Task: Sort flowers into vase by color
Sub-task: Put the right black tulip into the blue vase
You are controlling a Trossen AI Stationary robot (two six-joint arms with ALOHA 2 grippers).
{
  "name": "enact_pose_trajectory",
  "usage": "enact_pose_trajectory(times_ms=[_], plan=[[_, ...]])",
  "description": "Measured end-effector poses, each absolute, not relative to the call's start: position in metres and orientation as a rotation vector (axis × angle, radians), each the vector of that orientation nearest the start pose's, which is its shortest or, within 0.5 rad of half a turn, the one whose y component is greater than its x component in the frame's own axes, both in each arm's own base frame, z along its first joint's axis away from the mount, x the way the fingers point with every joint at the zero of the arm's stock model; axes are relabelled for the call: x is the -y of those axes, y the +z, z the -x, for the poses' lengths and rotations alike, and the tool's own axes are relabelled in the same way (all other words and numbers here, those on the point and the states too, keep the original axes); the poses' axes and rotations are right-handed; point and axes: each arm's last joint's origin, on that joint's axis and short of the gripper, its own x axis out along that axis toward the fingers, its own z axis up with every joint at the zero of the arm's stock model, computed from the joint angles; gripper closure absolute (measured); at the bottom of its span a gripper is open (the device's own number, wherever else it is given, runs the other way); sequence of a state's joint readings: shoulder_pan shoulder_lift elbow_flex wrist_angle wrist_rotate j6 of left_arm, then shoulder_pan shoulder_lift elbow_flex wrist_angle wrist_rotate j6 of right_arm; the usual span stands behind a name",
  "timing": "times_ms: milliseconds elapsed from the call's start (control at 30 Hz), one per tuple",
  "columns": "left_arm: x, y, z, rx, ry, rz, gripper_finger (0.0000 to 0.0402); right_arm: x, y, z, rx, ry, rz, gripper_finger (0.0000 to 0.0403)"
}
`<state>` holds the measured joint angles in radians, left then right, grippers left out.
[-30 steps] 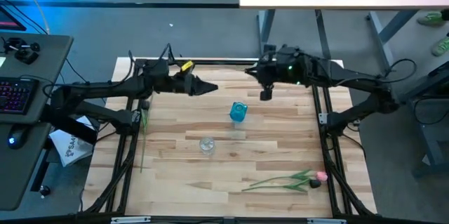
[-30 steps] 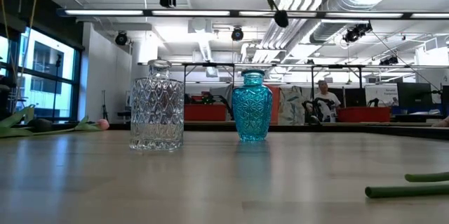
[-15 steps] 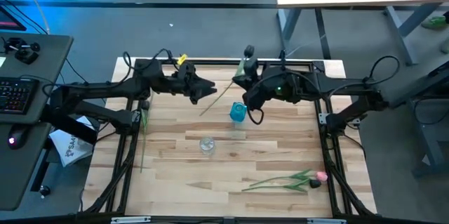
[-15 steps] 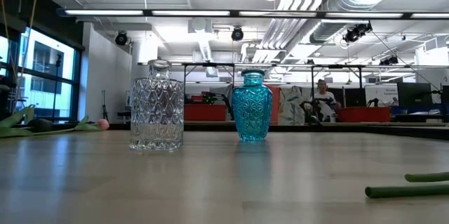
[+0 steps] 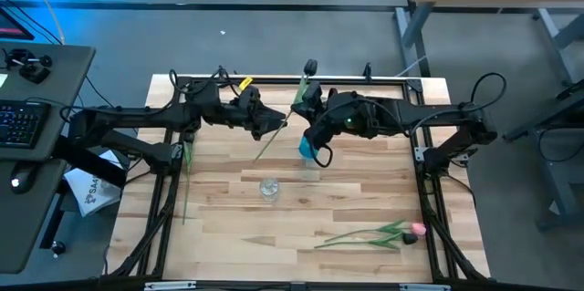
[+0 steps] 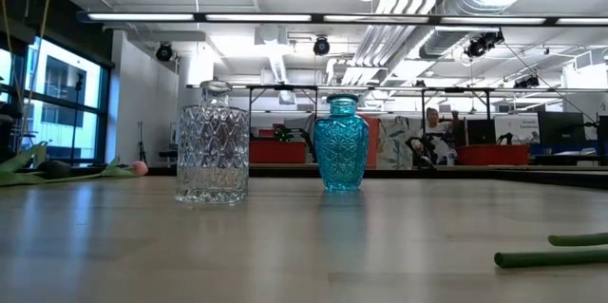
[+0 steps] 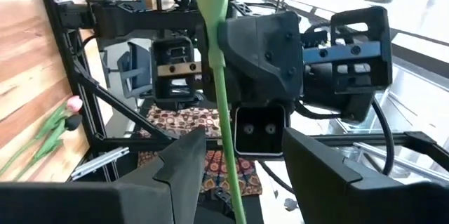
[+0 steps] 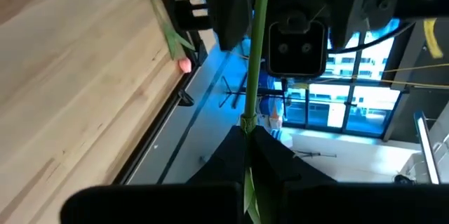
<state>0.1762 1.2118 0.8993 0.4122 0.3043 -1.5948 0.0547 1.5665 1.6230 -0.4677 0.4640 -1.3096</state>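
Both arms meet over the rear middle of the wooden table [image 5: 228,227]. The left gripper [image 5: 276,123] and right gripper [image 5: 307,107] sit close together on one green-stemmed flower [image 5: 274,138] held slantwise above the boards; finger positions cannot be made out. A blue vase [image 5: 308,148] stands just beside the right gripper. A clear vase [image 5: 268,187] stands nearer the front. A pink tulip [image 5: 379,233] lies front right.

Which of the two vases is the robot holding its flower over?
Neither. The right gripper holds a green stem near the blue vase, while the clear vase stands apart, nearer the table's middle.
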Motion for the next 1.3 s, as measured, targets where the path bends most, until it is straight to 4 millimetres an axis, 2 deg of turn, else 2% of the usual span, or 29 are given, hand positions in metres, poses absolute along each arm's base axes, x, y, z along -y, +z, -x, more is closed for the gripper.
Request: enact_pose_trajectory(times_ms=[167,300,433,633,700,800,967,1067,1200,1300], plan=[[-0.033,0.334,-0.279,-0.046,-0.153,1.577,0.0223,-0.009,0.405,-0.346,-0.597,-0.082,1.38,0.0402],[-0.032,0.329,-0.284,-0.049,-0.13,1.582,0.0239,-0.013,0.405,-0.346,-0.591,-0.072,1.386,0.0402],[-0.033,0.329,-0.285,-0.018,-0.101,1.569,0.0283,-0.013,0.405,-0.346,-0.591,-0.073,1.382,0.0402],[-0.04,0.334,-0.28,0.033,-0.09,1.512,0.0384,-0.012,0.405,-0.346,-0.59,-0.086,1.376,0.0402],[-0.042,0.335,-0.279,0.039,-0.086,1.499,0.0394,-0.014,0.406,-0.346,-0.592,-0.111,1.363,0.0397],[-0.045,0.335,-0.279,0.046,-0.074,1.474,0.0392,-0.015,0.406,-0.346,-0.613,-0.15,1.361,0.0369],[-0.052,0.331,-0.278,0.025,-0.033,1.425,0.0398,-0.019,0.412,-0.345,-0.583,-0.212,1.344,0.0294],[-0.063,0.327,-0.273,-0.003,0.022,1.377,0.0399,-0.025,0.418,-0.343,-0.566,-0.287,1.326,0.0249],[-0.08,0.326,-0.261,-0.007,0.12,1.31,0.04,-0.034,0.43,-0.331,-0.544,-0.368,1.296,0.0202],[-0.09,0.326,-0.253,-0.01,0.174,1.208,0.0401,-0.036,0.444,-0.314,-0.507,-0.469,1.171,0.0181]])
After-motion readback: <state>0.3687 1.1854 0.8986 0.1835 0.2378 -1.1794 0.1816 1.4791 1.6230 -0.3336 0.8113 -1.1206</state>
